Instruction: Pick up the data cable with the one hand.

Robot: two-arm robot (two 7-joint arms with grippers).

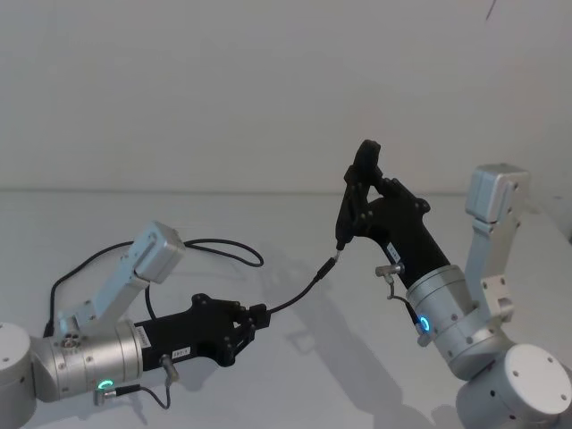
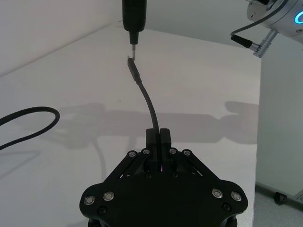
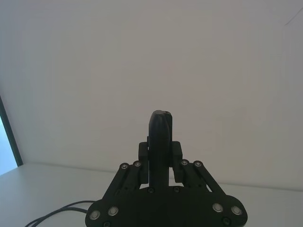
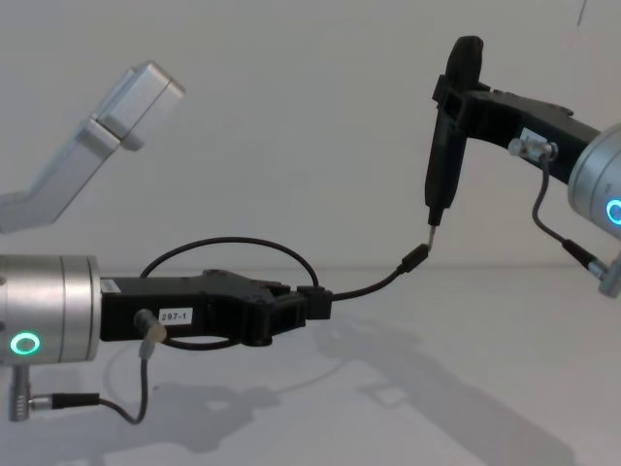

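The data cable (image 1: 299, 293) is a thin black cord. My left gripper (image 1: 259, 317), the one with the "297-1" label (image 4: 176, 316), is shut on it a short way behind its plug and holds it above the table. From the fingers (image 2: 158, 137) the cord (image 2: 149, 101) arcs up to the small plug (image 4: 417, 257). The rest loops back behind the left arm (image 4: 233, 248). My right gripper (image 1: 357, 192) is raised and shut on a slim black stick (image 4: 448, 136). The stick's metal pin tip (image 2: 133, 48) hangs just above the plug (image 2: 131, 64).
The white table (image 1: 268, 375) lies below both arms, against a plain white wall. Short grey wires with silver plugs hang at the left wrist (image 4: 146, 383) and the right wrist (image 4: 543, 209). The table's edge (image 2: 259, 142) drops off past the right arm.
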